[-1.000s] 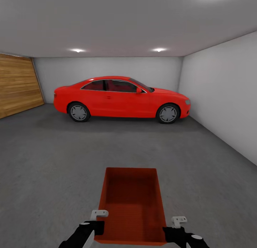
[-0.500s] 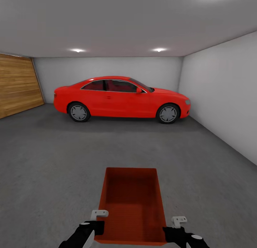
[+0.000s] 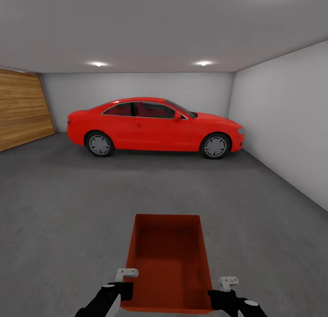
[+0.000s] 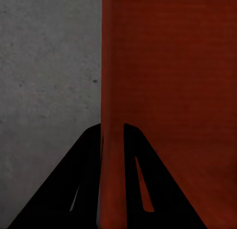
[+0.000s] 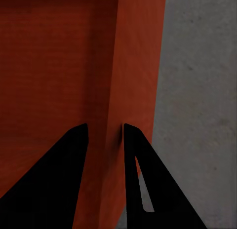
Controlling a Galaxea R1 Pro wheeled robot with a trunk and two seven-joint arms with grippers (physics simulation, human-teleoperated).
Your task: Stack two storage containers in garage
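Both grippers, left [image 3: 119, 293] and right [image 3: 224, 295], pinch the box [image 3: 167, 257] walls; hold it level above floor [image 3: 68, 207] well short of the car [image 3: 155, 125].

Left pincer [image 4: 112, 140] and right pincer [image 5: 104, 140] — both clamped, arms low.

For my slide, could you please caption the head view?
Both grippers, left and right, clamp the open orange-red storage container above the garage floor, facing a red car.

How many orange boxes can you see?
1. The orange box is in front of the robot, held by the left pincer and right pincer. Another may be elsewhere.
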